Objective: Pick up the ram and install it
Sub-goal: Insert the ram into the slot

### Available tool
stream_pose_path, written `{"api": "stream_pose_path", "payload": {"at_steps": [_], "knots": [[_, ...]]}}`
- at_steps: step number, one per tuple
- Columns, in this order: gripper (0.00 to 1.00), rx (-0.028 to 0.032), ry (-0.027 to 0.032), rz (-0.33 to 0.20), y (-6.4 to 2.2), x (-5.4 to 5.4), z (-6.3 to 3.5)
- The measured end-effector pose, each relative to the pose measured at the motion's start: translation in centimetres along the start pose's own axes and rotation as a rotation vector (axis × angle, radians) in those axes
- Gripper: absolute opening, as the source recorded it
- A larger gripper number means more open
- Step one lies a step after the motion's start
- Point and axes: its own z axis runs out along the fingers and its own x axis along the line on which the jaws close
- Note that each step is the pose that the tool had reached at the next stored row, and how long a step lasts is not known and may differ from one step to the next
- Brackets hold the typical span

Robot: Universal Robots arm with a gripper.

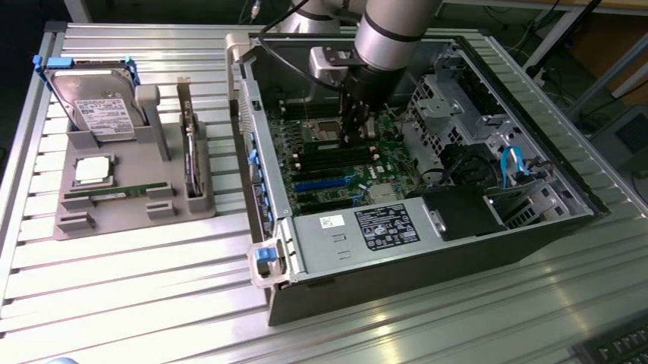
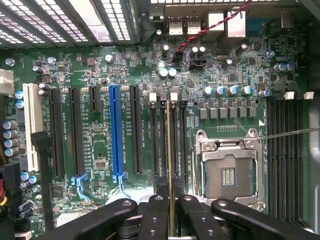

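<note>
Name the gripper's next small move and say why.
Probably ease straight down. The gripper is shut on the ram, held edge-on in line with a memory slot beside the CPU socket. Whether it has seated cannot be told.

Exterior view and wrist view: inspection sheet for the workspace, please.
Surface: slatted metal table carrying a grey fixture and an open PC case.
Job's things: ram held edge-on, lined up along the memory slots of the motherboard; cannot tell if it is seated. Second ram lies in the fixture.
Clutter: hard drive and processor on the fixture.
Grippers: gripper shut on the ram, inside the case.
Cables: red-black wire pair at the board's edge; blue cable in the case.
Surroundings: keyboard at the exterior view's lower right.
</note>
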Motion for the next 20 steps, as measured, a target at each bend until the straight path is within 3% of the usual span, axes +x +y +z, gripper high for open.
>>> {"api": "stream_pose_path", "payload": {"at_steps": [15,18,20], "knots": [[0.14,0.0009,-0.0007,0.029,-0.04,0.32,0.88],[0.14,0.0012,0.0042,0.026,-0.05,0.31,0.91],[0.14,0.0014,0.012,0.02,-0.05,0.31,0.93]]}}
